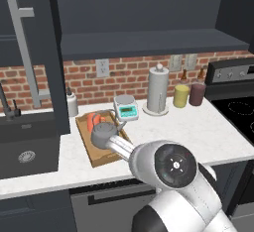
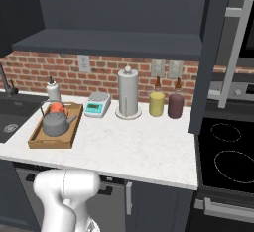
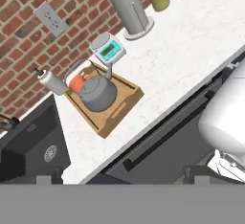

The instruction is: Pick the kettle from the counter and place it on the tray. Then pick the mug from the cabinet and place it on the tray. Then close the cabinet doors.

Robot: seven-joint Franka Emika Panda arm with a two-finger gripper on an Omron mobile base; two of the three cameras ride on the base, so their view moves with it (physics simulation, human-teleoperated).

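The dark grey kettle (image 1: pixel 103 133) (image 2: pixel 54 123) (image 3: pixel 98 94) sits on the wooden tray (image 1: pixel 101 157) (image 2: pixel 49 143) (image 3: pixel 122 113) on the white counter (image 1: pixel 198 132) (image 2: pixel 139 142). The orange-red mug (image 1: pixel 93 120) (image 2: pixel 57 108) (image 3: pixel 77 83) stands on the tray just behind the kettle. Both cabinet doors hang open: the left one (image 1: pixel 49 52) and the right one (image 2: pixel 216 52), with the dark cabinet shelf (image 1: pixel 149 42) (image 2: pixel 109 42) between them. My gripper (image 3: pixel 122 180) is open and empty, held back from the counter's front edge and looking down at the tray from a distance.
A grey paper-towel cylinder (image 1: pixel 158 89), a small scale (image 1: pixel 125 108), a yellow jar (image 1: pixel 181 96) and a maroon jar (image 1: pixel 197 93) line the brick wall. A white bottle (image 1: pixel 72 103) stands by the sink (image 1: pixel 25 142). The stove (image 1: pixel 238 112) lies to the right.
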